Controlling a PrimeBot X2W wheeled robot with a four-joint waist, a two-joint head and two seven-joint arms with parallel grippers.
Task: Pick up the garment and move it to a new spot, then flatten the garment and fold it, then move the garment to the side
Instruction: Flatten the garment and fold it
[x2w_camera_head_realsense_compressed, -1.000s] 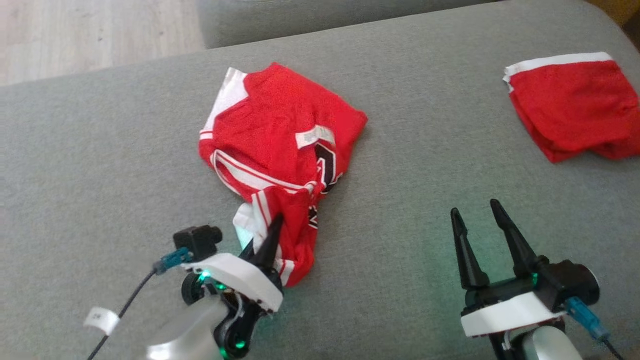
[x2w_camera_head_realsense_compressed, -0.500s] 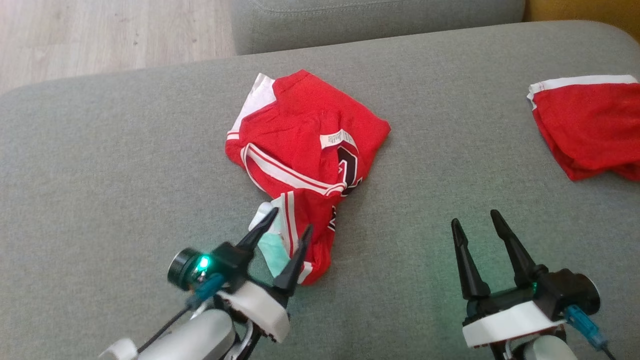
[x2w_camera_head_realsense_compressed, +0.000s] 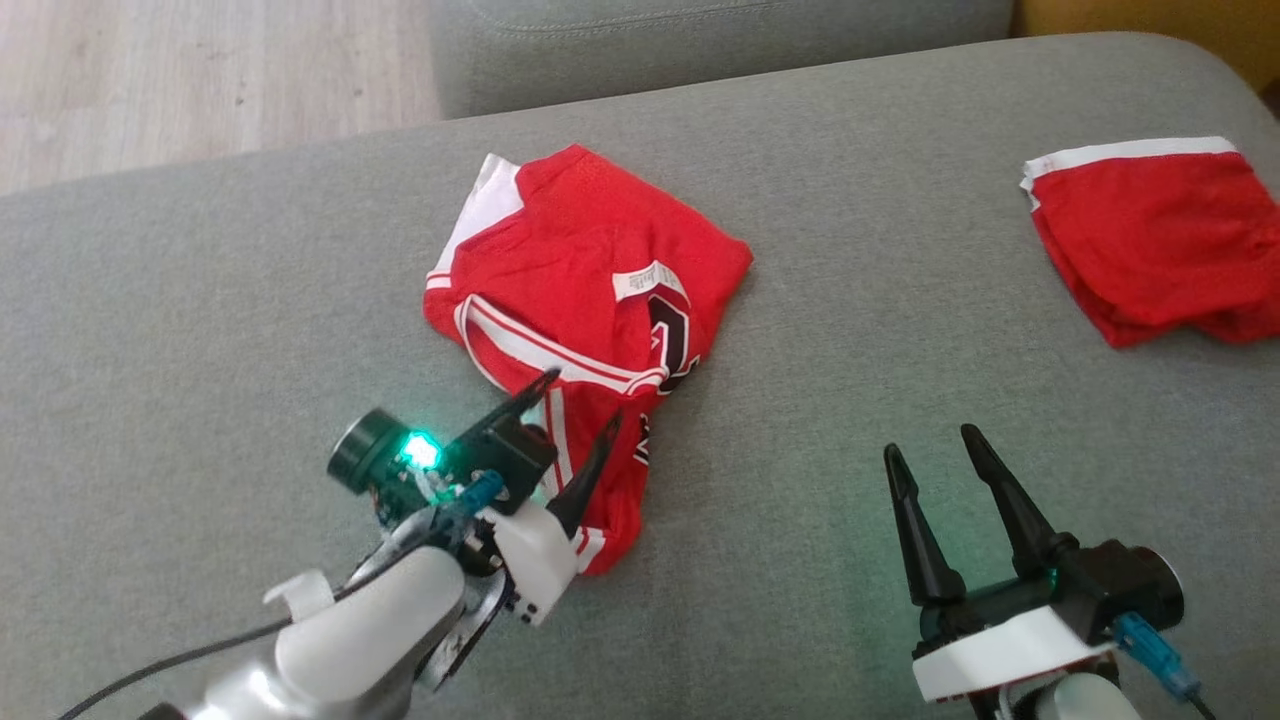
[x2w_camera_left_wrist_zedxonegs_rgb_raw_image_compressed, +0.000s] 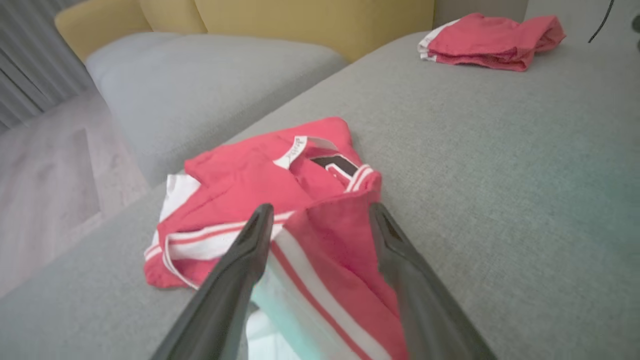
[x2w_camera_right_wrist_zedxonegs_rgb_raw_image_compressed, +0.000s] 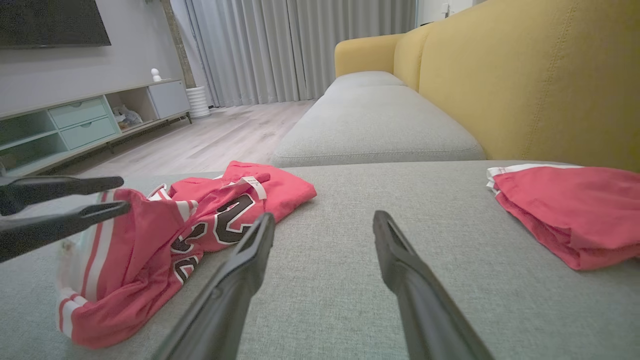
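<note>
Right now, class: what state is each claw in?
Left claw: open, straddling the red jersey at its near edge, not clamped.
Right claw: open, holding nothing.

The left gripper (x2w_camera_head_realsense_compressed: 585, 396) and right gripper (x2w_camera_head_realsense_compressed: 929, 440) each have two long, tapering black fingers (x2w_camera_head_realsense_compressed: 1005, 495) on a white housing (x2w_camera_head_realsense_compressed: 1000, 655). Each has a teal plug (x2w_camera_head_realsense_compressed: 1155, 650). A green light (x2w_camera_head_realsense_compressed: 420, 452) glows beside the left's round black camera (x2w_camera_head_realsense_compressed: 355, 462), above a pale forearm (x2w_camera_head_realsense_compressed: 360, 640).
</note>
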